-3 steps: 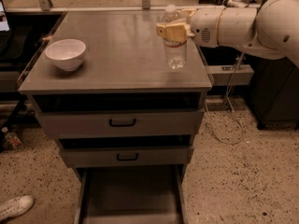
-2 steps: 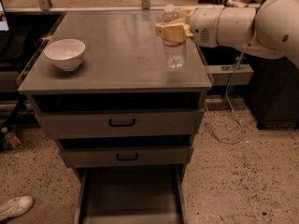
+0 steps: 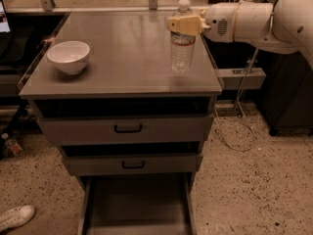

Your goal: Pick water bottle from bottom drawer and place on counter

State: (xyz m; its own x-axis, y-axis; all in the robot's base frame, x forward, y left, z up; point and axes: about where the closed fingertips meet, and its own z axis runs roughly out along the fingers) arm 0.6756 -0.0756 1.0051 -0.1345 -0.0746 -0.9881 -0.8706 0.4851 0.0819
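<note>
The water bottle (image 3: 182, 50), clear with a white cap and a red-banded label, stands upright on the counter (image 3: 122, 58) near its right edge. My gripper (image 3: 183, 25) reaches in from the right and is shut on the bottle's shoulder, just below the cap. One yellowish finger (image 3: 182, 24) crosses in front of the bottle; the other is hidden behind it. The bottom drawer (image 3: 137, 204) is pulled out at the foot of the cabinet, and its tray holds nothing.
A white bowl (image 3: 69, 56) sits on the counter's left side. Two shallower drawers with black handles (image 3: 128, 128) are slightly open above the bottom drawer. A cable (image 3: 239, 126) hangs to the right of the cabinet. A white shoe (image 3: 14, 217) lies on the floor at lower left.
</note>
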